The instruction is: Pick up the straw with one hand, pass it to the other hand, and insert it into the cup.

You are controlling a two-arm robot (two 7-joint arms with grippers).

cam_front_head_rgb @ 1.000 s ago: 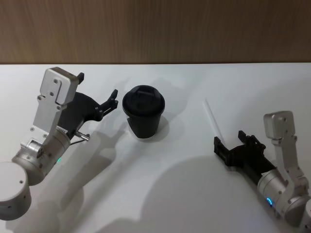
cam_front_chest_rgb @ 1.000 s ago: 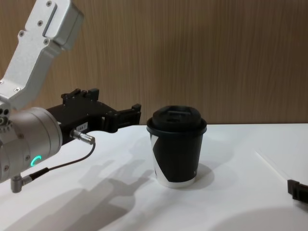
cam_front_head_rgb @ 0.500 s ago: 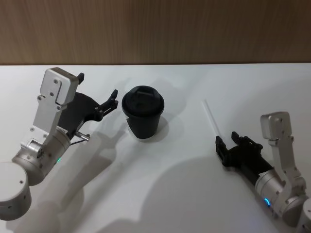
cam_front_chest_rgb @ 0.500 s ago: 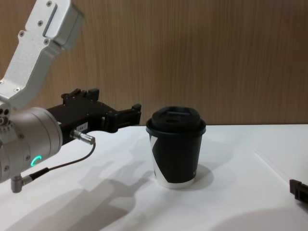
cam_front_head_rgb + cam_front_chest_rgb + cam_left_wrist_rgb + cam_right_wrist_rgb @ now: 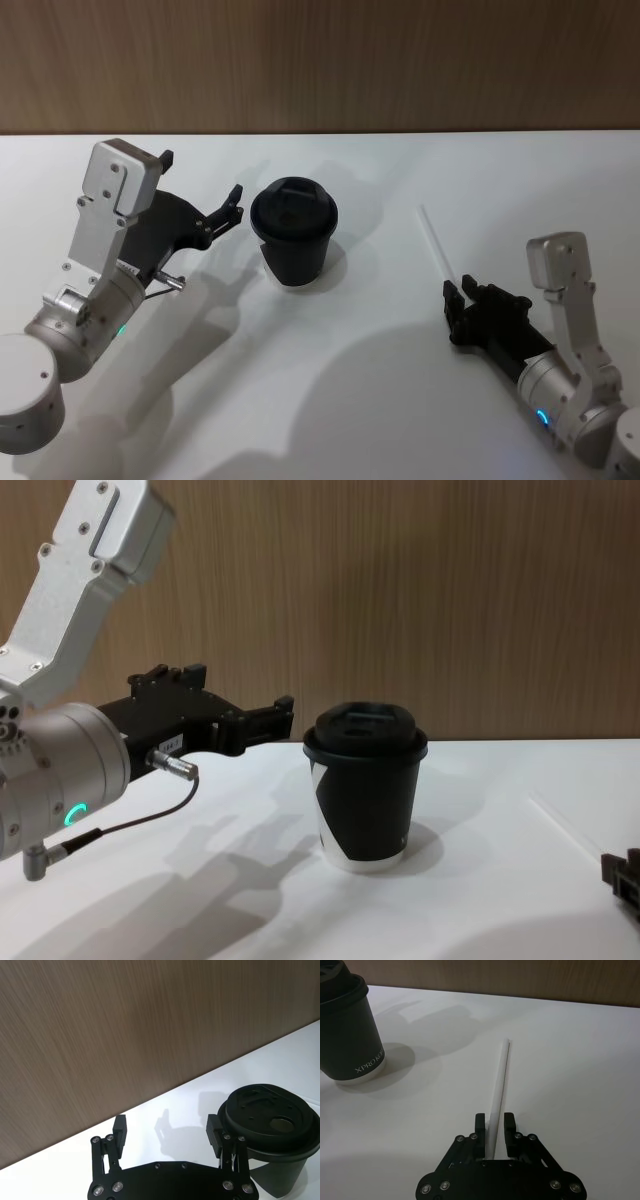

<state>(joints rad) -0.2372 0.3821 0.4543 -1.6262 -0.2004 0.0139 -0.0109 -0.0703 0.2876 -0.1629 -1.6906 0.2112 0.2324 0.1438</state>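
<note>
My right claw (image 5: 494, 1127), narrowly open, straddles one end of the straw (image 5: 502, 1070) on the tabletop (image 5: 380, 400); my left claw (image 5: 167, 1125) hangs wide open beside the cup (image 5: 294, 235).

Item 1: table (image 5: 520, 180). White, matte, flat top, plain w/ no markings. Runs full width of head view, from near edge back to wall. Soft grey shadows (image 5: 380, 400) lie across it, broadest at lower centre.

Item 2: wall (image 5: 320, 60). Brown wood-grain panel, fine streaked grain. Stands upright directly behind table's far edge. The two meet in a straight line.
</note>
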